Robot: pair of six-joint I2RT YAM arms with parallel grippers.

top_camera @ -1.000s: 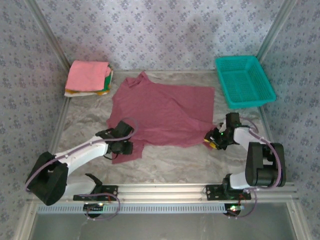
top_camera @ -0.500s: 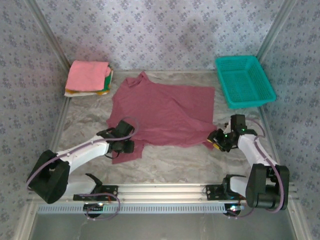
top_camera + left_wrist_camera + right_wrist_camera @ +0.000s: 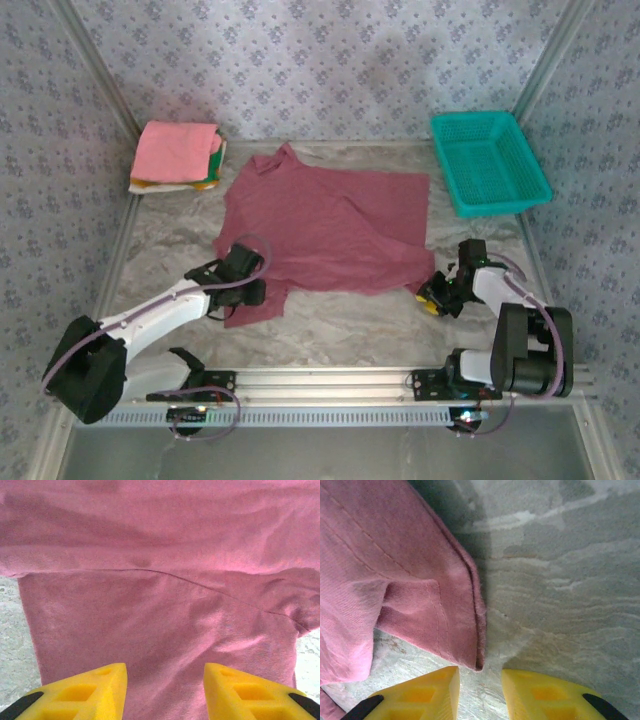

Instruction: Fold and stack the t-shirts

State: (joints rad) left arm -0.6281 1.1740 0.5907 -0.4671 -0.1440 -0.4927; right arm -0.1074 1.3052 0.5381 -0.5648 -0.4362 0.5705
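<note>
There is one maroon shirt [image 3: 325, 225] lying open and flat in the middle of the counter [image 3: 330, 335]. There is one stack of folded shirts [image 3: 178, 158] at the far left corner. The pink shirt [image 3: 172, 148] is on top, and a yellow-green edge [image 3: 214, 150] and a white edge [image 3: 150, 186] peek out under it. How many shirts are in the stack I cannot tell. There is one teal basket [image 3: 490, 160] at the far right. There are two arms and two claws.

The left claw [image 3: 164, 670] is open, with its yellow fingers [image 3: 95, 685] apart over the near left sleeve [image 3: 150, 625]. It holds nothing. The right claw [image 3: 480, 672] is open too, and it holds nothing. The near right corner of the shirt [image 3: 465, 640] lies just in front of the gap between its fingers.

Since half a second ago, the right claw [image 3: 433, 294] has moved a little nearer, and its arm has pulled in closer to its base. The left claw [image 3: 243, 287] is in almost the same spot. The maroon shirt, the stack and the basket have not moved.

The left arm [image 3: 165, 308] lies across the counter and covers a bit of the sleeve from above. Walls with small flowers stand around the counter.
</note>
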